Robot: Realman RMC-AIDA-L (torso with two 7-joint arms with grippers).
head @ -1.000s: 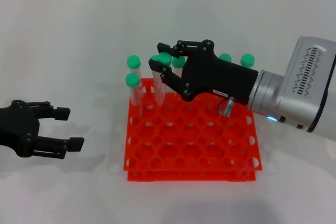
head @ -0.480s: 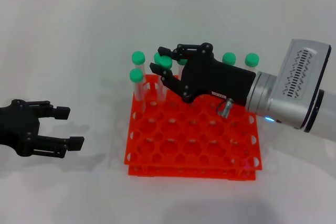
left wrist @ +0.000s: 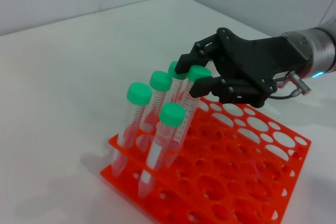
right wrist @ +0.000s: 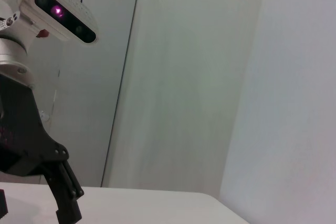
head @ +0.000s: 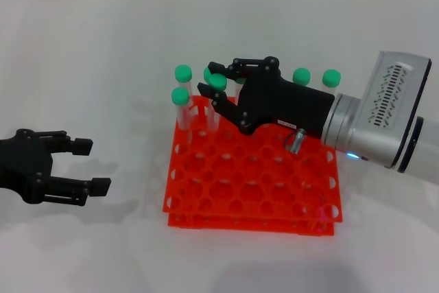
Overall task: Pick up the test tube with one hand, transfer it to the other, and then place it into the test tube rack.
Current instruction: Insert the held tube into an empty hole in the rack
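Note:
My right gripper (head: 217, 80), black with a small white label, is over the back left of the orange-red test tube rack (head: 226, 223). It is shut on a green-capped test tube (head: 213, 116) just below the cap, and the tube's lower end stands in a rack hole. The left wrist view shows the same grip (left wrist: 190, 76) on the tube (left wrist: 187, 109) over the rack (left wrist: 247, 184). My left gripper (head: 90, 165), black and unlabelled, is open and empty, low at the left and apart from the rack.
Several other green-capped tubes stand in the rack: two at its back left corner (head: 180, 95), one behind the held tube, two at the back right (head: 331, 77). The rack sits on a white table (head: 103, 53). The right arm's silver wrist (head: 374, 125) reaches in from the right.
The right gripper has shifted slightly right and down with the tube. The rack and its tubes have shifted a little with it. The left gripper has stayed put.

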